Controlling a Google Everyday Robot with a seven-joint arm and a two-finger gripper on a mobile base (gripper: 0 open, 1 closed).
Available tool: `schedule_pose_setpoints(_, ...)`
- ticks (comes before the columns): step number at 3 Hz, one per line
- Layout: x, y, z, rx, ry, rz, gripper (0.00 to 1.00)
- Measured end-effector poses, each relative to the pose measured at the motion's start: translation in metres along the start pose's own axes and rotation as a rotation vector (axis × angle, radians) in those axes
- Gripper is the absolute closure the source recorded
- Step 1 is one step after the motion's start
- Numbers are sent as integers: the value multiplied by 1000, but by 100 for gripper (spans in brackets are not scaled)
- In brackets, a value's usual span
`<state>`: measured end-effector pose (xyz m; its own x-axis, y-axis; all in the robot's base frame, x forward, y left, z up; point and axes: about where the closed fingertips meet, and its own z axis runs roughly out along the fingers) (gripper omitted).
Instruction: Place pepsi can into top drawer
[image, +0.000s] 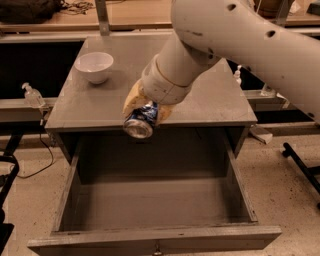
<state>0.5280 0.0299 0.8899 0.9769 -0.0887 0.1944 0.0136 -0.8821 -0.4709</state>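
My gripper (143, 114) is shut on the pepsi can (142, 121), a dark blue can with a silver end facing the camera. It holds the can in the air over the front edge of the grey cabinet top (90, 105), just above the back of the open top drawer (155, 200). The drawer is pulled fully out and its grey inside is bare. The white arm (235, 35) comes down from the upper right and hides the middle of the cabinet top.
A white bowl (94, 66) stands on the cabinet top at the back left. A clear pump bottle (32, 95) stands on a ledge to the left. The pale green-and-white can is hidden behind the arm. A black base leg (300, 165) lies at right.
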Motion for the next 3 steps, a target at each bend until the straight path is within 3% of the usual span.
schedule_pose_setpoints(1, 1, 1, 0, -3, 2, 0, 100)
schedule_pose_setpoints(2, -5, 40, 6, -19, 65, 57, 100)
schedule_pose_setpoints(3, -33, 104, 24, 20, 134, 122, 100)
